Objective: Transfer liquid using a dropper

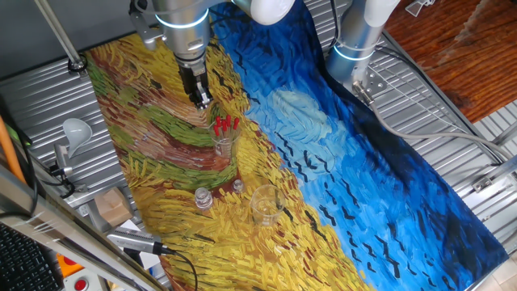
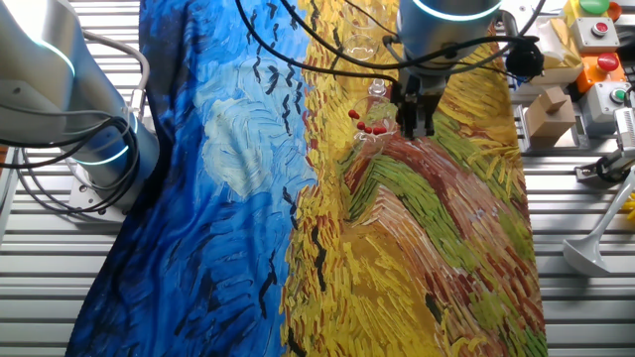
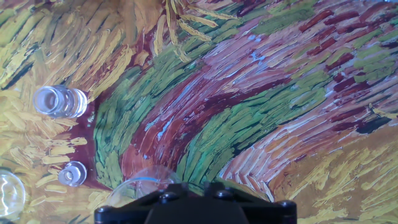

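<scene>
The desk (image 1: 452, 105), a ribbed metal surface, is draped with a large painted cloth (image 1: 339, 162) of blue sky, yellow wheat strokes and black bird marks. A silver robot arm (image 1: 184, 24) with a glowing ring is seen above the cloth, and a second silver column (image 1: 359, 36) stands at the cloth's far edge.

The landmark is a clear glass beaker (image 1: 224, 144) standing on the yellow part of the cloth; the short clear droppers with bright red rubber bulbs (image 1: 225, 124) are held upright inside it, bulbs up, several together. In the other fixed view the red bulbs (image 2: 369, 125) are seen just beside the arm's end.

The black two-finger pincer (image 1: 201, 101) hangs just behind and above this beaker, apart from the bulbs; nothing is seen between its fingers, and whether they are spread or pressed together cannot be told. In the hand view only its dark base (image 3: 196, 208) is shown, with the beaker rim (image 3: 146, 185) just in front.

A larger empty clear beaker (image 1: 265, 204) stands in front of the landmark beaker. A small clear glass vial (image 1: 203, 198) and a smaller clear vial (image 1: 237, 186) stand nearer to it.
</scene>
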`<action>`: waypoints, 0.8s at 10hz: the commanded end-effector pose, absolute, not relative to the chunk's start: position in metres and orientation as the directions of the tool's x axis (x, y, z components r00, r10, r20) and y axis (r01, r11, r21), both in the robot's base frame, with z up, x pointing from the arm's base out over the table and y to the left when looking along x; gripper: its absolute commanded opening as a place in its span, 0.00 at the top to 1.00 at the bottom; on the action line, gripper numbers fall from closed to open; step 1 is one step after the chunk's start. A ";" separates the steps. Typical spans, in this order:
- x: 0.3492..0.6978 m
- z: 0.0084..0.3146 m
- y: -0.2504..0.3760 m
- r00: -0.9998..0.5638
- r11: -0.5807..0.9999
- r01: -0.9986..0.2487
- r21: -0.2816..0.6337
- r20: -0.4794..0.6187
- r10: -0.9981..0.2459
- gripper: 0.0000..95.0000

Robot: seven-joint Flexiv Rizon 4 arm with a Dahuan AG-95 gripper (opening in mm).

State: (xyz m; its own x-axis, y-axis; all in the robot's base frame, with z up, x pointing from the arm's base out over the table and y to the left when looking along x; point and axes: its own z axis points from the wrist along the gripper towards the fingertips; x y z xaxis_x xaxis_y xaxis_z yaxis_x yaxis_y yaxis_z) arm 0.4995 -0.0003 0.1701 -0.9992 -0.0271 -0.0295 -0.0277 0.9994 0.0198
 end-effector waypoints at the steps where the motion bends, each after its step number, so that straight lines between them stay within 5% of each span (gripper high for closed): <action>1: 0.500 0.170 0.000 -0.997 0.998 -0.066 0.021 -0.031 -0.065 1.00; 8: 0.494 0.168 0.000 -0.983 0.983 -0.182 0.016 -0.032 -0.182 1.00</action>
State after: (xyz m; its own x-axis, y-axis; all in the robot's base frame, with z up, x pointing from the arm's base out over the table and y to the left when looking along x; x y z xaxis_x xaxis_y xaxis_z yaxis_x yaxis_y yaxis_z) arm 0.4931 -0.0002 0.1688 -0.9824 -0.1836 -0.0332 -0.1842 0.9828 0.0155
